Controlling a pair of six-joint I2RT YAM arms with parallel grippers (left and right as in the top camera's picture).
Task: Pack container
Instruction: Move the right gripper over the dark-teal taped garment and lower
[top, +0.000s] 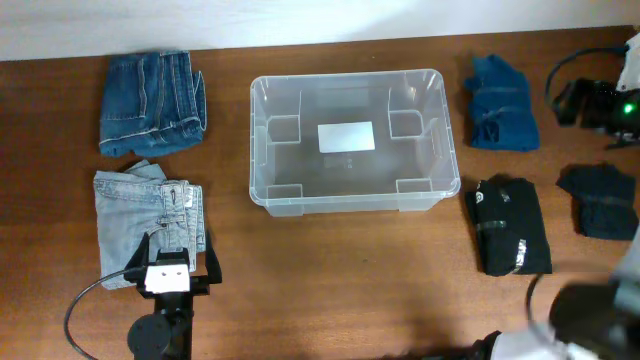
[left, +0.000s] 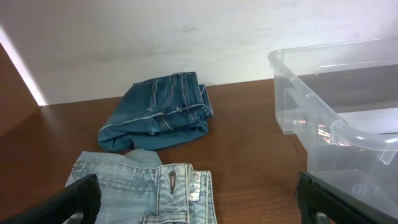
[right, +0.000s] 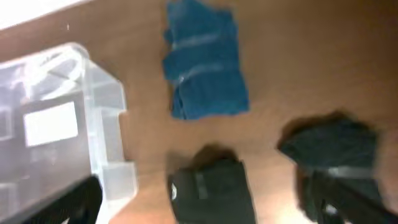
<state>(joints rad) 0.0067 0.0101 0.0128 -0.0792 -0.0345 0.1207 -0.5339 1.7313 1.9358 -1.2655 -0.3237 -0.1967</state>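
The clear container (top: 262, 140) stands empty mid-table, with a white label (top: 346, 136) on its bottom. It also shows in the left wrist view (left: 339, 127) and the right wrist view (right: 102, 93). My left gripper (top: 168, 262) is open and empty, low over the near end of folded light-blue jeans (top: 145, 215), which lie between its fingers (left: 199, 208) in the left wrist view (left: 146, 183). My right gripper (right: 208, 208) is open and empty, held up beyond a folded black garment (right: 211, 193). In the overhead view the right arm (top: 595, 315) is a blur at the bottom right.
Folded dark-blue jeans (top: 150, 100) lie at the back left. Right of the container lie a blue garment (top: 500, 105), the black garment (top: 512, 225) and a dark navy garment (top: 600, 200). My right gripper, with a green light and cable (top: 600, 100), is at the far right.
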